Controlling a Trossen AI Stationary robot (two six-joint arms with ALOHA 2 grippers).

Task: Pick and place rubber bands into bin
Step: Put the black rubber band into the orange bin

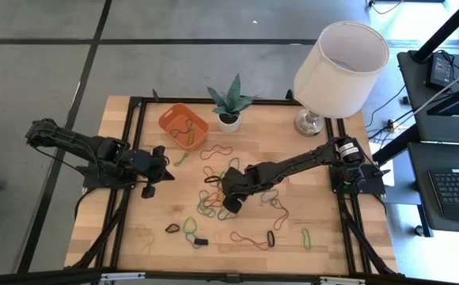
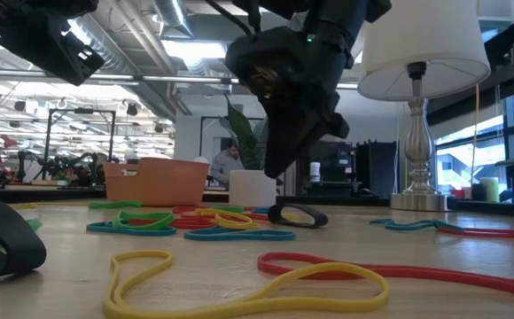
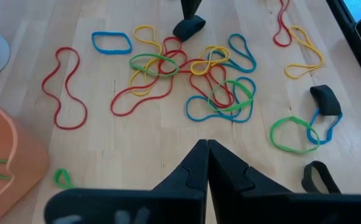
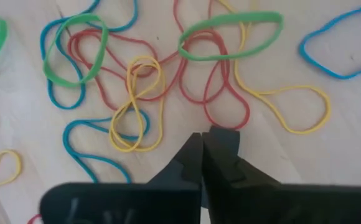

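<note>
Many rubber bands (image 1: 214, 190) in red, yellow, green, blue and black lie loose on the wooden table, thickest at its middle (image 3: 187, 74). The orange bin (image 1: 183, 124) stands at the far left with a few bands in it. My right gripper (image 4: 202, 135) is shut above the middle cluster, pointing steeply down, with nothing showing between its fingers. A thick black band (image 2: 297, 214) lies flat on the table just under its tips, with a gap between them in the low view. My left gripper (image 3: 206, 146) is shut and hovers over the table's left side, near the bin.
A small plant in a white pot (image 1: 229, 107) stands beside the bin, and a lamp with a white shade (image 1: 336, 63) is at the far right corner. More bands (image 1: 249, 237) are scattered toward the near edge. Black frame rails (image 1: 130, 158) run along the table's sides.
</note>
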